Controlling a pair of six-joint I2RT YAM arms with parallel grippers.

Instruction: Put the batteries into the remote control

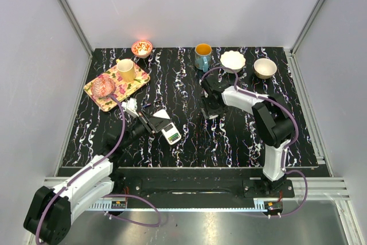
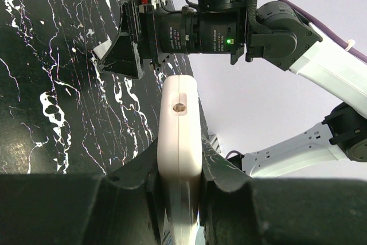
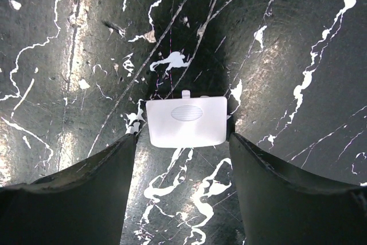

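Note:
My left gripper [image 1: 150, 123] is shut on the remote control [image 1: 167, 128], a flat white rectangle held just above the table left of centre. In the left wrist view the remote control [image 2: 179, 124] shows edge-on, clamped between both fingers. My right gripper [image 1: 209, 113] is down at the table's middle. In the right wrist view a small white cover [image 3: 186, 121] with a ribbed oval lies flat on the table, and my right gripper [image 3: 183, 142] straddles it, open. A sliver of table shows beside the left finger. I cannot make out the batteries.
A patterned tray [image 1: 131, 87] at the back left carries a pink glass bowl [image 1: 104, 86] and a yellow cup [image 1: 127, 70]. Along the back edge stand a small red bowl [image 1: 141, 47], a blue mug [image 1: 202, 57] and two white bowls [image 1: 233, 60] [image 1: 265, 67].

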